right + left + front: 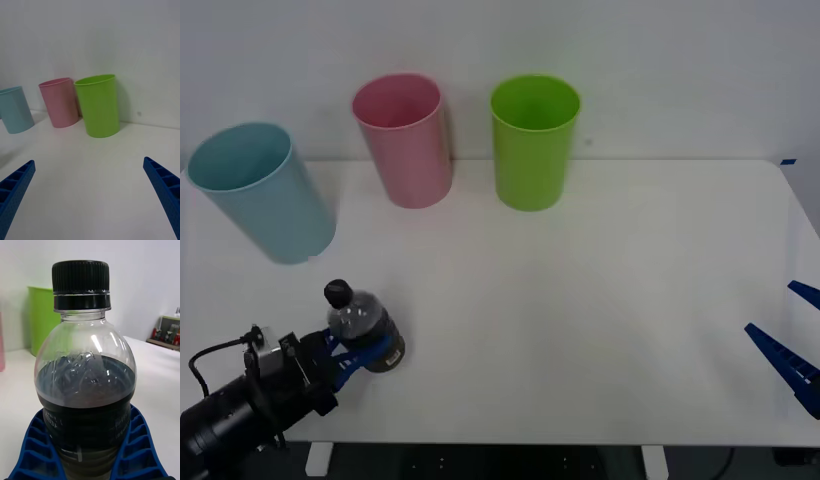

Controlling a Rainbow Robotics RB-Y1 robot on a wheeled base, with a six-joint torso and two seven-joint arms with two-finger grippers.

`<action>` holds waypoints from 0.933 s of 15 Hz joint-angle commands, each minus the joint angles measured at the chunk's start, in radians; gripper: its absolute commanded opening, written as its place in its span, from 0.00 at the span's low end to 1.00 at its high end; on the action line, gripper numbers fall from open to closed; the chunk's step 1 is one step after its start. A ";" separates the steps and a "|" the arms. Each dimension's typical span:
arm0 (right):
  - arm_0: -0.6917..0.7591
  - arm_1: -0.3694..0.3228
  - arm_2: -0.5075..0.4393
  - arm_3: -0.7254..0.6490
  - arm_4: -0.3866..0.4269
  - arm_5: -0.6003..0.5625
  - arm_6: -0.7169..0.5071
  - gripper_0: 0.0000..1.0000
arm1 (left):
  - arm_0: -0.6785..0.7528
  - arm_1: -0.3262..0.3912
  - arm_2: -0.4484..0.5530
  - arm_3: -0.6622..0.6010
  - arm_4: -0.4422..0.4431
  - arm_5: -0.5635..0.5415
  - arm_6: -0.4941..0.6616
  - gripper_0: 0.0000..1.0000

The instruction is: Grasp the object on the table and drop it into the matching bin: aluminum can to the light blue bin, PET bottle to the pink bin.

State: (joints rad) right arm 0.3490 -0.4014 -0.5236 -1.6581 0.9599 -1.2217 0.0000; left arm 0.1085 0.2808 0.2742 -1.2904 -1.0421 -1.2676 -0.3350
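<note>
White table [600, 300]: left gripper [352, 356] clamped on PET bottle [365, 325], seemingly upright; right gripper [792, 345] spread apart.

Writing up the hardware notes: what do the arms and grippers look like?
Left gripper: blue ribbed fingers with open lattice cells, on a black cylindrical wrist with a black bracket and a looping black cable. Right gripper: the same blue fingers, long, tapered and ribbed.
</note>
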 commanded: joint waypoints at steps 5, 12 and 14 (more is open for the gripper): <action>0.000 0.000 0.000 0.000 0.000 0.000 0.000 1.00 | 0.045 0.000 0.019 -0.125 0.134 0.162 0.030 0.00; 0.000 0.000 0.000 0.000 0.000 0.000 0.000 1.00 | 0.028 0.005 0.051 -0.305 0.105 0.287 0.252 0.00; 0.000 0.000 0.000 0.000 0.000 0.000 0.000 1.00 | 0.008 0.005 0.069 -0.328 0.102 0.292 0.315 0.00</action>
State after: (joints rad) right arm 0.3491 -0.4014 -0.5236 -1.6581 0.9599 -1.2217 0.0000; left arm 0.1261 0.2852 0.3368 -1.6105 -0.9400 -0.9773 -0.0426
